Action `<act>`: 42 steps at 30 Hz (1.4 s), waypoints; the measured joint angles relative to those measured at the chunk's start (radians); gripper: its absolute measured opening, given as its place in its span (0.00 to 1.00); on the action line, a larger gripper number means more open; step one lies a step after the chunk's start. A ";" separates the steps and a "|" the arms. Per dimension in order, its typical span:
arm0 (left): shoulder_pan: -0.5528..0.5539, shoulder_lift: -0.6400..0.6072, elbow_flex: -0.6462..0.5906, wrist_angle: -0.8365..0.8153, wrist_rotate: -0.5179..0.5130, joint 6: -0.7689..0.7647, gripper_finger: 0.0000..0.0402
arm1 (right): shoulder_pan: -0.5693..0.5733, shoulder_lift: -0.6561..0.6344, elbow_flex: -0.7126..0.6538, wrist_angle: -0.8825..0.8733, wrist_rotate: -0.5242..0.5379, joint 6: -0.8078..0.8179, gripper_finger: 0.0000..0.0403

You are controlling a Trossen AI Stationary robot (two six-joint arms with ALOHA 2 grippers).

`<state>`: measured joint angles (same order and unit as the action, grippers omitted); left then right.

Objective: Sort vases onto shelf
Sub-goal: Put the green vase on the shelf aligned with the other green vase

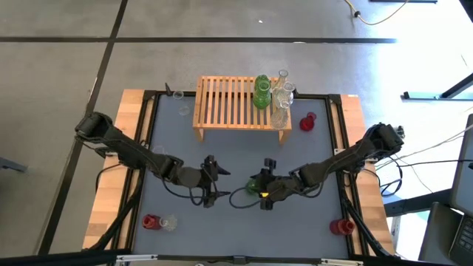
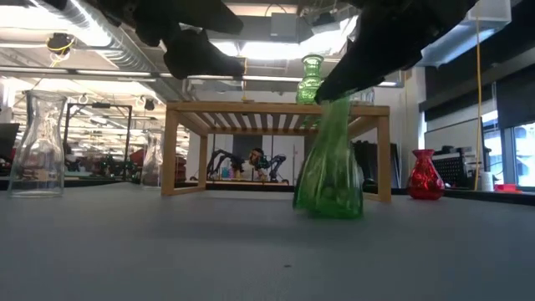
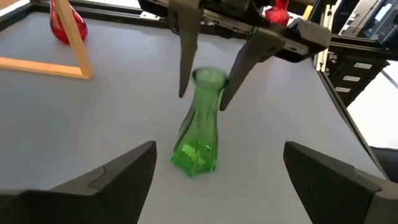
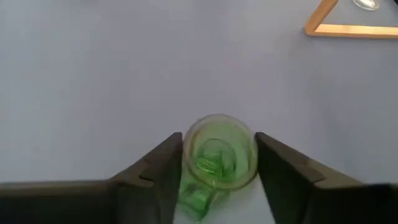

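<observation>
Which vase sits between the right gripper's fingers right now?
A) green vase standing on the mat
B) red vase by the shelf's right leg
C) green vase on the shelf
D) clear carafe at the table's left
A: the right gripper straddles the neck of the green vase, which stands on the gray mat in front of the shelf.

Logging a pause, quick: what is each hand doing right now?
Left hand: open, empty, beside the green vase.
Right hand: fingers either side of the green vase's neck; whether it grips cannot be told.
</observation>
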<state>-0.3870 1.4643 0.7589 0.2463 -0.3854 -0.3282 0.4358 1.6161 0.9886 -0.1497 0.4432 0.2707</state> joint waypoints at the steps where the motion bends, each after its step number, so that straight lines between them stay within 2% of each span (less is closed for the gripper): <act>1: -0.006 0.008 0.000 0.013 -0.004 -0.004 0.86 | 0.000 0.000 0.000 0.001 -0.003 0.007 0.48; 8: -0.020 0.092 0.000 0.097 -0.026 -0.016 0.86 | 0.003 -0.014 0.006 -0.013 -0.016 -0.019 0.70; 13: -0.017 0.195 0.044 0.164 -0.048 -0.016 0.86 | 0.033 -0.089 0.072 -0.197 -0.114 -0.014 0.77; 16: -0.004 0.250 0.094 0.169 -0.058 -0.004 0.86 | 0.091 -0.157 0.079 -0.276 -0.060 0.007 0.78; 21: 0.028 0.327 0.140 0.164 -0.157 -0.037 0.86 | 0.224 -0.250 0.028 -0.309 0.184 0.050 0.79; 25: 0.054 0.377 0.172 0.173 -0.142 -0.080 0.86 | 0.296 -0.257 -0.030 -0.313 0.296 0.098 0.79; 33: 0.057 0.460 0.252 0.239 -0.122 -0.012 0.86 | 0.326 -0.257 -0.094 -0.312 0.320 0.212 0.79; 39: 0.073 0.480 0.292 0.237 -0.112 -0.001 0.86 | 0.324 -0.257 -0.101 -0.307 0.321 0.226 0.79; 42: 0.075 0.480 0.291 0.232 -0.096 -0.001 0.82 | 0.324 -0.257 -0.101 -0.304 0.320 0.230 0.79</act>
<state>-0.3122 1.9438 1.0504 0.4785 -0.4812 -0.3294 0.7597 1.3590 0.8879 -0.4534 0.7636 0.5006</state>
